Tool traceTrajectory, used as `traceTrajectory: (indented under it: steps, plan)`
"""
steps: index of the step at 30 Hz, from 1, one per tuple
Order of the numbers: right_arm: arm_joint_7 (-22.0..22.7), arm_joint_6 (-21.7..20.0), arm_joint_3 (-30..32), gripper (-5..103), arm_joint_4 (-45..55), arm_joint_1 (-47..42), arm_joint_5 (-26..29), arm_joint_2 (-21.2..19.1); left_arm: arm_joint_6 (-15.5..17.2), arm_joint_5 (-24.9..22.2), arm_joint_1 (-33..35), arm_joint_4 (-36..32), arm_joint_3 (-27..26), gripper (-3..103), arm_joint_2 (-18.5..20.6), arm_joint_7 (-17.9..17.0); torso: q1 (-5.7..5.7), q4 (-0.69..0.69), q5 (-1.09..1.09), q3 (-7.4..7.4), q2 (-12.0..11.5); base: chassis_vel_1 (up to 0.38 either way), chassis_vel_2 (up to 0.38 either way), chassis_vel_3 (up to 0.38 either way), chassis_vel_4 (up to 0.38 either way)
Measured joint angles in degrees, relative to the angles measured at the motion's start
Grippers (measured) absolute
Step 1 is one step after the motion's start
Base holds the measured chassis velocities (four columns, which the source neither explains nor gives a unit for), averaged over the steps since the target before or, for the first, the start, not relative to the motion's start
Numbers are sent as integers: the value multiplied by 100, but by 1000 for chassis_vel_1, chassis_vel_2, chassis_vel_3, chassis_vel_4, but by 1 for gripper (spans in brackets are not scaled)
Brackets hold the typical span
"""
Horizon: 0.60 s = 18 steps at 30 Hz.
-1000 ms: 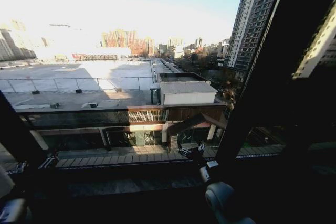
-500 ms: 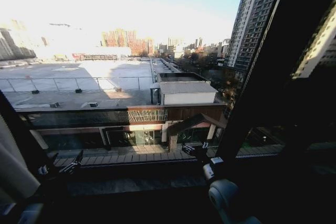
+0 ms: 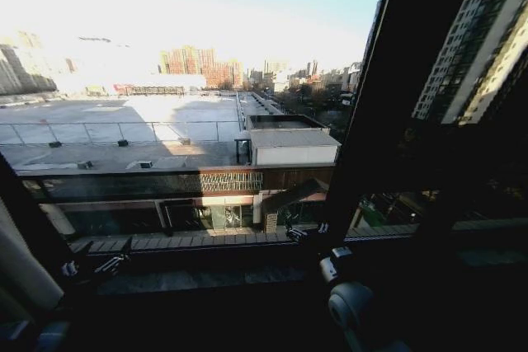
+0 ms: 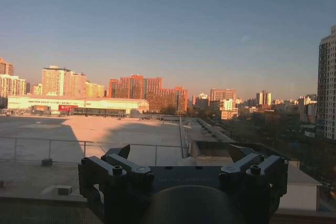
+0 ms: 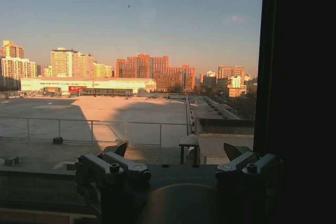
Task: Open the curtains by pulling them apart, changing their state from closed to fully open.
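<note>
One sheer off-white pleated curtain is at the window's left side: left panel (image 3: 18, 265) bunched at the lower-left edge of the head view, window frame a dark backlit band (image 3: 396, 96) right of centre, city view open between them. Left gripper (image 3: 111, 265) low by the sill near the left panel, fingers spread, holding nothing. Right gripper (image 3: 305, 232) at the sill beside the window frame's foot, also spread and empty.
</note>
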Motion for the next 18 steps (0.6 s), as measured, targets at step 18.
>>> traceTrajectory:
  steps: [18]
  plan:
    - [1,19,89,100,13,-19,83,-92,20,103,-54,-66,40,100,-111,-26,-1,0,0,0,-1,-255,-458,241,471]
